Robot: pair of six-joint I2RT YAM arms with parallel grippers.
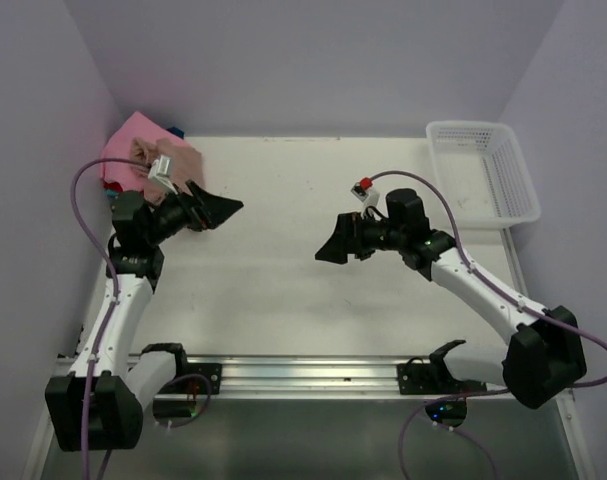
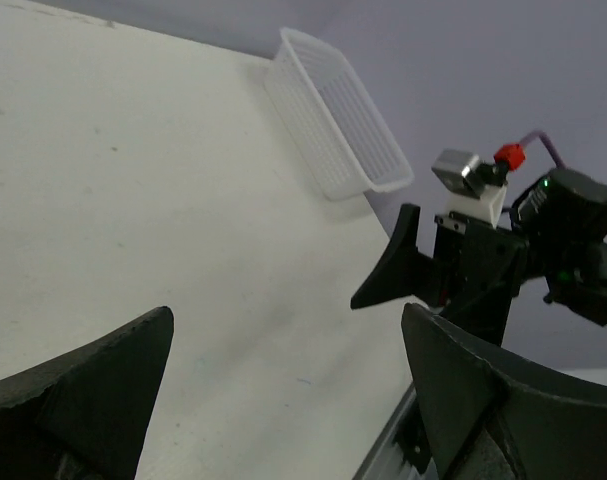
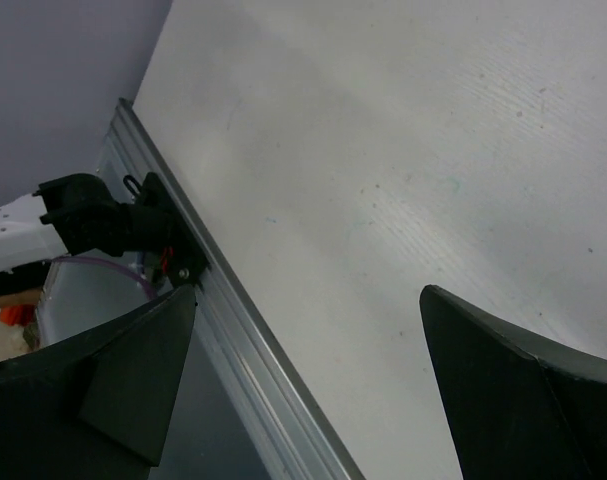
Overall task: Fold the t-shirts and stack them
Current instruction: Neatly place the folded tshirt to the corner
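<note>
A stack of folded t-shirts (image 1: 143, 155) lies at the table's far left corner, a dusty-pink one on top, with bright pink, red and blue edges showing beneath. My left gripper (image 1: 215, 210) hovers just right of the stack, open and empty, pointing toward the table's middle. My right gripper (image 1: 333, 245) hangs over the middle of the table, open with nothing between its fingers, facing the left one. In the left wrist view the left gripper (image 2: 288, 335) frames bare table, with the right gripper (image 2: 403, 275) opposite it. Bare table also fills the gap of the right gripper (image 3: 308, 300) in its own wrist view.
A white plastic lattice basket (image 1: 483, 172) stands at the far right corner, also seen as the basket (image 2: 333, 125) in the left wrist view. A metal rail (image 1: 303, 372) runs along the near edge with both arm bases on it. Purple walls close in the left, back and right.
</note>
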